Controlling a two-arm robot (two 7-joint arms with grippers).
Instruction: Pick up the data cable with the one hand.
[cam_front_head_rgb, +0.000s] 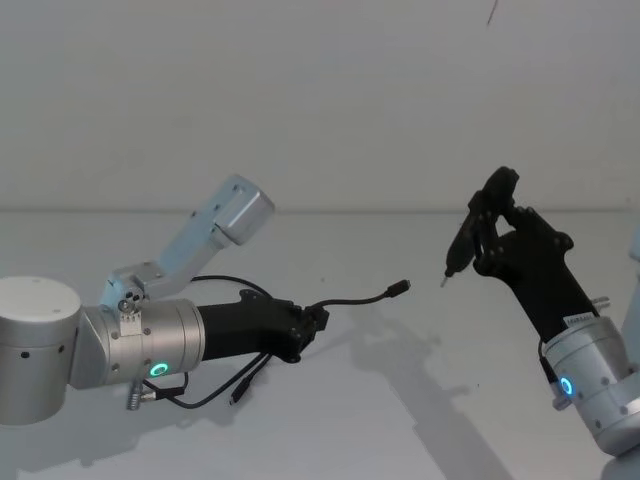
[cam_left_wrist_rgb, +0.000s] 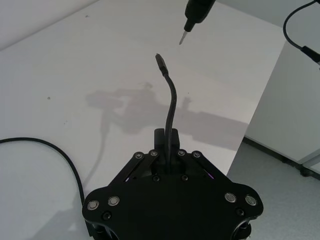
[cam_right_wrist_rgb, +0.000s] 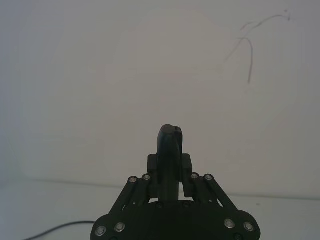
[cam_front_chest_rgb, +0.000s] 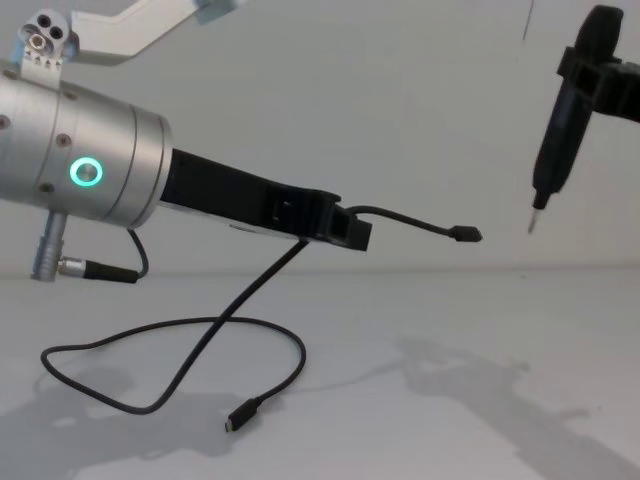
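Your left gripper (cam_front_chest_rgb: 352, 234) pinches the cable (cam_front_chest_rgb: 250, 291) near one plug, held above the table (cam_front_chest_rgb: 450, 400), while the slack trails onto it. Pickup looks mostly done. Your right gripper (cam_front_head_rgb: 495, 218) clamps a pen tool (cam_front_head_rgb: 462, 245).

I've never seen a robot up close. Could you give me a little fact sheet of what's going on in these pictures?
Left arm: black angular two-finger left gripper, shut on the long thin black data cable, held above the white table
Cable, held end: small black plug sticks out past the fingers, in the air
Cable, rest: hangs down in a loop; other plug lies on the table
Right arm: black right gripper raised, shut on a slim black pen-shaped tool, metal tip pointing down
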